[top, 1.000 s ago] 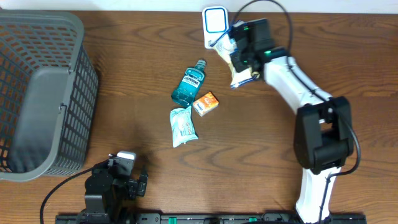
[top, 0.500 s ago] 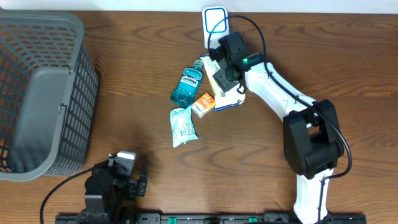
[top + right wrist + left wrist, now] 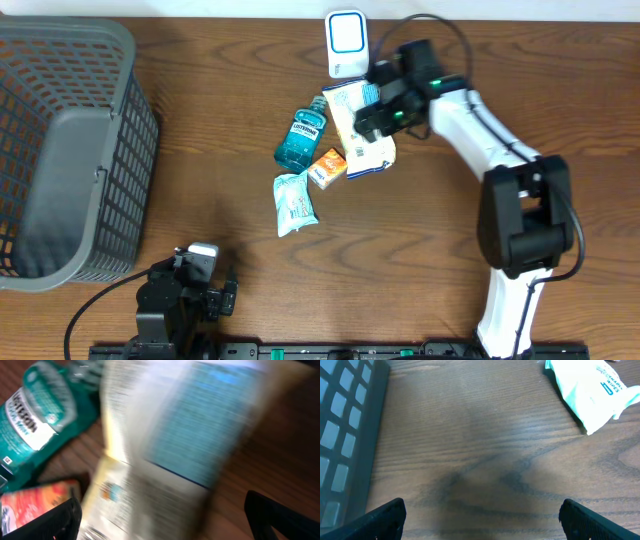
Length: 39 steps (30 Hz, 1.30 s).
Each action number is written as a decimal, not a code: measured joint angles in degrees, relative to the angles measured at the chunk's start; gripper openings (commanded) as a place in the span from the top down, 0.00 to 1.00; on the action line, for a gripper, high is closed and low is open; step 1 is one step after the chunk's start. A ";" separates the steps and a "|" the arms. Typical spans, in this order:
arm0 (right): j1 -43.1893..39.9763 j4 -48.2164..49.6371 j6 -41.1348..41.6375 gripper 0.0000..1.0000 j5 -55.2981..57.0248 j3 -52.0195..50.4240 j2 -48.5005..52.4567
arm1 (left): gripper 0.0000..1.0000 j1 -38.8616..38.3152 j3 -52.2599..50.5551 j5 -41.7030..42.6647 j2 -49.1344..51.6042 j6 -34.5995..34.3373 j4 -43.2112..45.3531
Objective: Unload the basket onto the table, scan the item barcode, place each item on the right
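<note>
Packet (image 3: 352, 140) is now lying flat on the table (image 3: 220, 120) just below the scanner (image 3: 346, 38). A second ago the right gripper (image 3: 375, 112) was clamping it up beside the scanner; its fingers are now standing wide apart over it, holding nothing. I'm reading that as scan pass done, item released.

Left to right:
- The basket (image 3: 120, 40) is hugging the left edge.
- The left gripper (image 3: 480, 520) is idling near the front edge, fingers (image 3: 385, 517) spread and empty.
- The wipes pack (image 3: 293, 203), mouthwash bottle (image 3: 303, 137) and orange box (image 3: 329, 165) are crowding the packet's left side.

Free room is sitting right and front.

Cream packet (image 3: 352, 138) flat beside teal bottle (image 3: 303, 138) and orange box (image 3: 331, 166), right gripper (image 3: 373, 112) over it.
</note>
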 measured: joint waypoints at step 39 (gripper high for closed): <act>-11.80 6.40 -4.57 0.99 -44.81 0.81 16.94 | 0.02 0.00 0.00 -0.02 0.00 0.00 0.00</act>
